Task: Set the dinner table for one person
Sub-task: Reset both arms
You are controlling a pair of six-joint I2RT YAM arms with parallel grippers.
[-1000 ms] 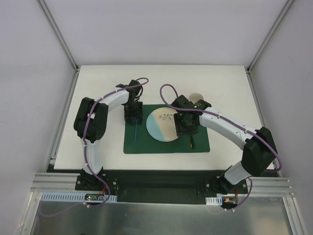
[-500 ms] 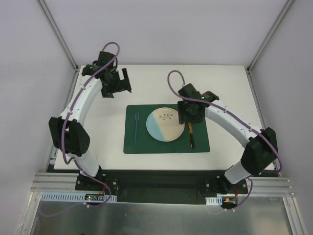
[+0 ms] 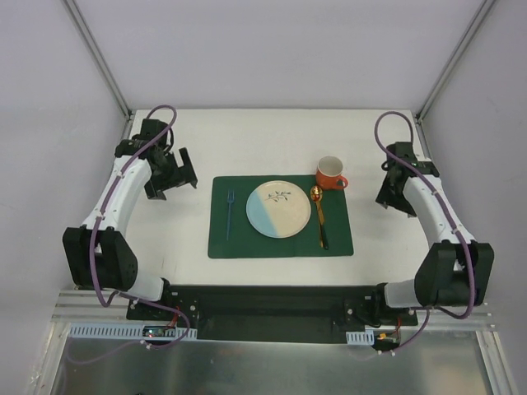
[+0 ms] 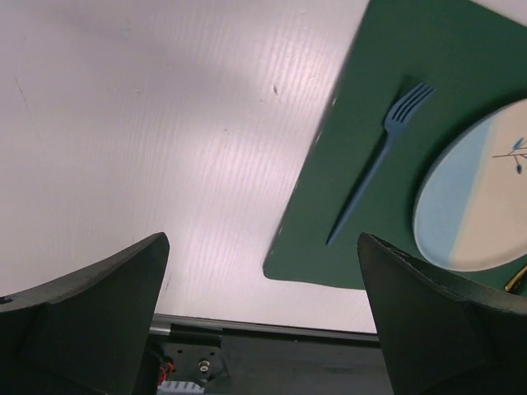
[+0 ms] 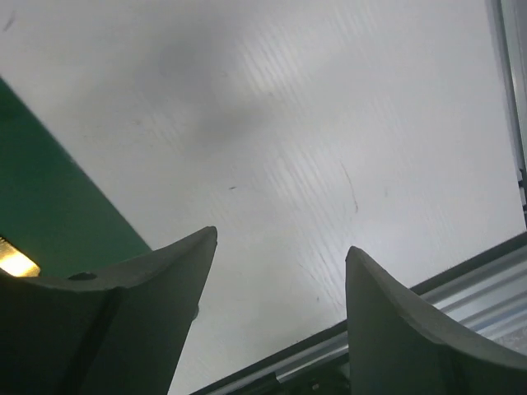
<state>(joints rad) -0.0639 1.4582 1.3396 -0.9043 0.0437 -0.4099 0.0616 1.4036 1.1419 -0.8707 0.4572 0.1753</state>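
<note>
Seemingly we are nearly done: on the white tabletop (image 3: 272, 140) the green placemat (image 3: 221, 243) carries the plate (image 3: 278, 209), with the blue fork (image 3: 230, 212) to its left and the gold spoon (image 3: 319, 218) to its right. The red mug (image 3: 330, 173) stands at the mat's far right corner. We see no knife or napkin. Left gripper (image 4: 262, 247) and right gripper (image 5: 280, 247) hang spread and empty, well apart from the setting.
</note>
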